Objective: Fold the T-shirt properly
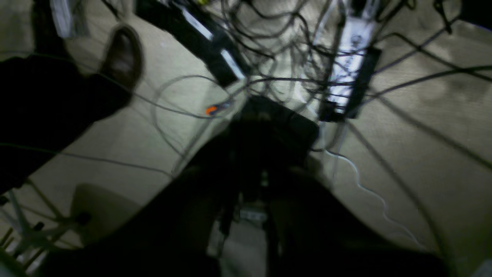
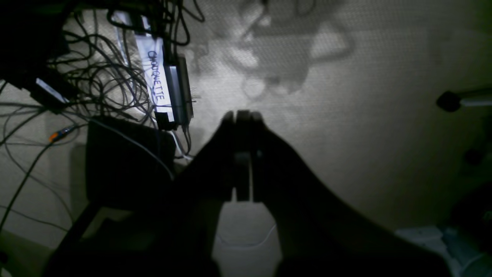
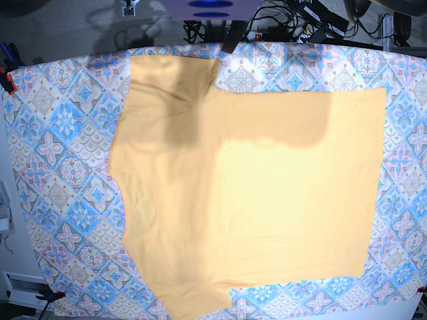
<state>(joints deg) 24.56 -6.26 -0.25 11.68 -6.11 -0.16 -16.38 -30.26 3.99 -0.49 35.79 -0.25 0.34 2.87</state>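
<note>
T-shirt (image 3: 247, 193) lies flat across the frame's centre on the tablecloth (image 3: 60, 167), long axis left-to-right, both closed, empty grippers—left gripper (image 1: 250, 200), right gripper (image 2: 243, 115)—off-table, neither evidently nearer.

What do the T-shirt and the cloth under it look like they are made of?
T-shirt: soft matte knit fabric, probably cotton; it lies limp with faint creases and no sheen. Tablecloth: thin printed cloth by its look, with a flat tile pattern; its exact fibre cannot be told.
</note>
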